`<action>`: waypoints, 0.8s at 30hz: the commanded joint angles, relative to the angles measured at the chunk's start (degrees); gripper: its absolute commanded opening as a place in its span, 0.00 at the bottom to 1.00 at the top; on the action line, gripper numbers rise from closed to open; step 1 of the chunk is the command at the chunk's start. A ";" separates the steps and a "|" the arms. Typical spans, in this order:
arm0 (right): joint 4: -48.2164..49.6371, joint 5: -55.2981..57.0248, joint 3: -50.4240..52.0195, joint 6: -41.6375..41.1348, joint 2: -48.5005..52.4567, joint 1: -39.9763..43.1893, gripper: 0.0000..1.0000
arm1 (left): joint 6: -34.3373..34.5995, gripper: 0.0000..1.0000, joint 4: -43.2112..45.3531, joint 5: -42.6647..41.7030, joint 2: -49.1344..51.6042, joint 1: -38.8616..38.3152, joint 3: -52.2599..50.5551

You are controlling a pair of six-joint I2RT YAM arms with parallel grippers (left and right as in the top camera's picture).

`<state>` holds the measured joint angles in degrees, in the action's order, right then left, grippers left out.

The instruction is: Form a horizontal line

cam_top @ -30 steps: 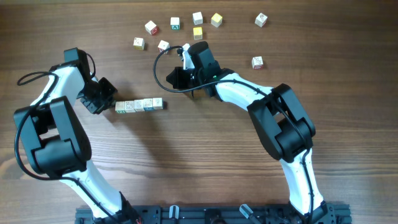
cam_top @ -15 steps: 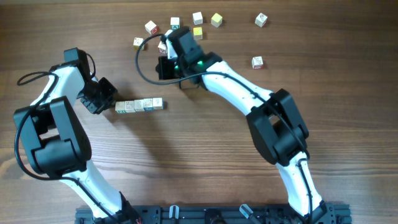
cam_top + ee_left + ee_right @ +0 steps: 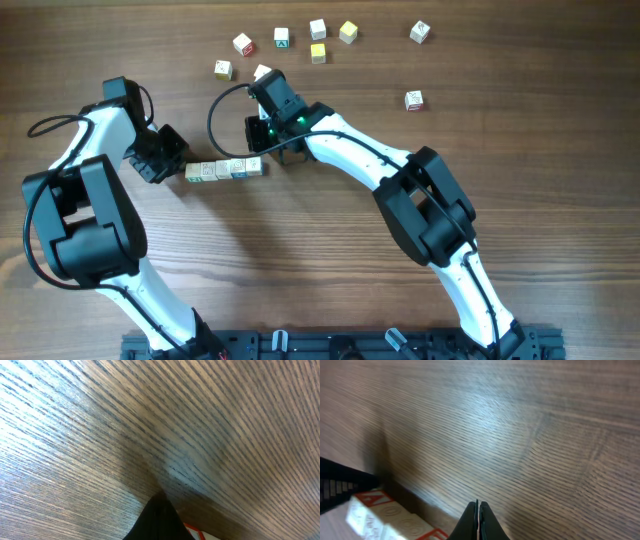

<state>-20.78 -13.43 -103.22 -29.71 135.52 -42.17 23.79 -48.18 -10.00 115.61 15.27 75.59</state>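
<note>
The horizontal line (image 3: 225, 169) is a short row of small white cubes with coloured marks, lying left of the table's middle. My left gripper (image 3: 179, 168) is shut and rests at the row's left end. In the left wrist view its dark tip (image 3: 160, 510) is down on the wood beside a red-edged cube (image 3: 194, 533). My right gripper (image 3: 257, 150) hovers just above the row's right end, shut with nothing in it. The right wrist view shows the closed right gripper (image 3: 478, 506) beside the row (image 3: 385, 520).
Several loose cubes lie along the far edge: white ones (image 3: 243, 43) (image 3: 282, 37) (image 3: 318, 28) (image 3: 420, 32), yellow ones (image 3: 347, 32) (image 3: 318, 52), two nearer the row (image 3: 222, 68) (image 3: 262, 72), and one to the right (image 3: 413, 99).
My right arm has swung left and toward the row, from near the loose cubes to the row's right end. The left arm and the row have not moved.
</note>
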 commanded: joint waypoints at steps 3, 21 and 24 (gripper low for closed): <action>-0.13 -1.70 -0.26 -0.48 1.03 0.17 0.05 | -0.63 0.04 -0.26 -0.90 1.46 -0.37 -1.62; -0.66 -5.03 -0.26 -0.26 1.03 0.13 0.04 | -0.68 0.04 -0.26 -0.87 1.46 -0.37 -1.62; -0.26 -4.90 -0.26 -0.35 1.03 0.13 0.05 | -0.68 0.04 -0.26 -0.87 1.46 -0.37 -1.62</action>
<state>-21.39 -17.98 -103.22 -29.71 135.76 -42.13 23.79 -48.18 -10.00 115.61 15.27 75.59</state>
